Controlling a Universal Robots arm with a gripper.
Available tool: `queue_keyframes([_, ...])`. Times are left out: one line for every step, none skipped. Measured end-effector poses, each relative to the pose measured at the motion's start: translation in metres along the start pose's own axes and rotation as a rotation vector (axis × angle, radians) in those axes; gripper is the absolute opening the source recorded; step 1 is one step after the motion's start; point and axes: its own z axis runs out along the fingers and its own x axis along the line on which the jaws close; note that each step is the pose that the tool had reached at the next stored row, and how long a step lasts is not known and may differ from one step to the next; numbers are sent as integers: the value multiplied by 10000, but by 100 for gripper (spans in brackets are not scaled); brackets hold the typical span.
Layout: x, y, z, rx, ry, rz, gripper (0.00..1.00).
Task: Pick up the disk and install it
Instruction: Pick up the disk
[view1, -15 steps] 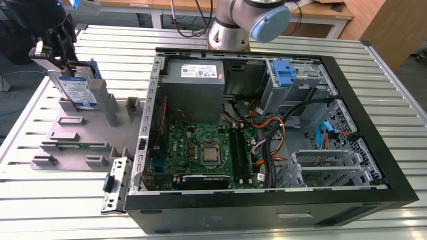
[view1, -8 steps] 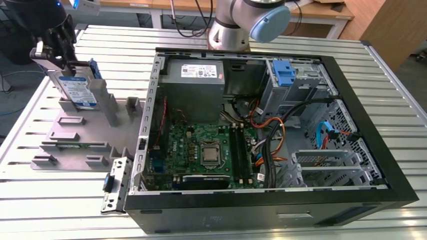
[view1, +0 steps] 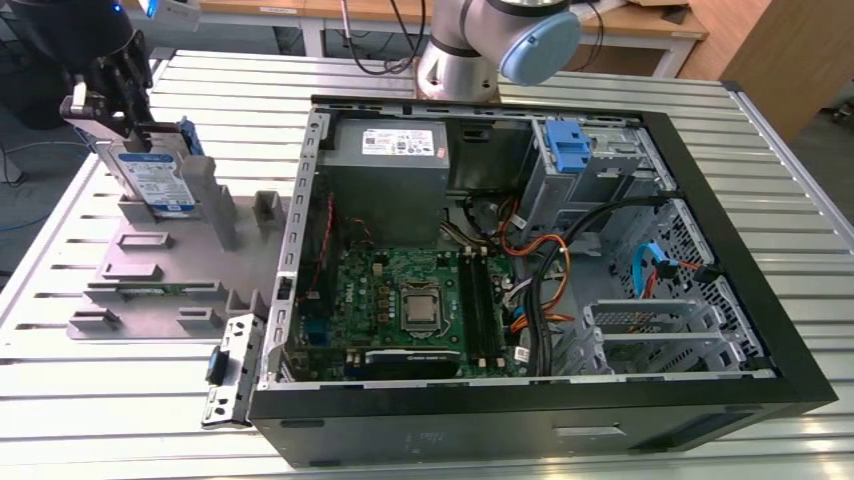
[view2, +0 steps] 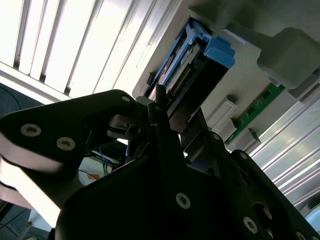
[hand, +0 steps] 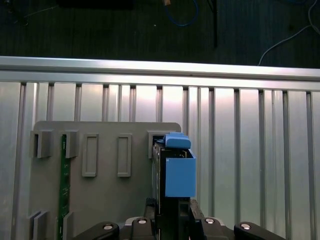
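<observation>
Slatted aluminium table (view1: 80, 400) is carrying everything. Upper left of the frame, the gripper (view1: 118, 125) is clamping the disk (view1: 158, 178) by its top edge. The disk is standing on edge straight below it, long axis up-down, at the grey tray (view1: 147, 290). The open computer case (view1: 534, 420) is sitting well to the right.

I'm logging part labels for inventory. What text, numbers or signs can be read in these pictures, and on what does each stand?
No text can be read for certain.
The disk: white-and-blue label, print too small to read.
Power supply: white label, print too small to read.
Motherboard: markings too small to read.
Green circuit strip on the grey holder: no readable marks.
</observation>
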Motion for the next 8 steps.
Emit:
queue_keyframes([0, 0, 0, 0, 0, 0, 35])
queue_keyframes([0, 0, 0, 0, 0, 0, 35])
queue_keyframes([0, 0, 0, -1, 0, 0, 35])
queue_keyframes([0, 0, 0, 0, 0, 0, 35])
queue_keyframes([0, 0, 0, -1, 0, 0, 35])
queue_keyframes([0, 0, 0, -1, 0, 0, 35])
queue_keyframes([0, 0, 0, 0, 0, 0, 35])
queue_keyframes([0, 0, 0, -1, 0, 0, 35])
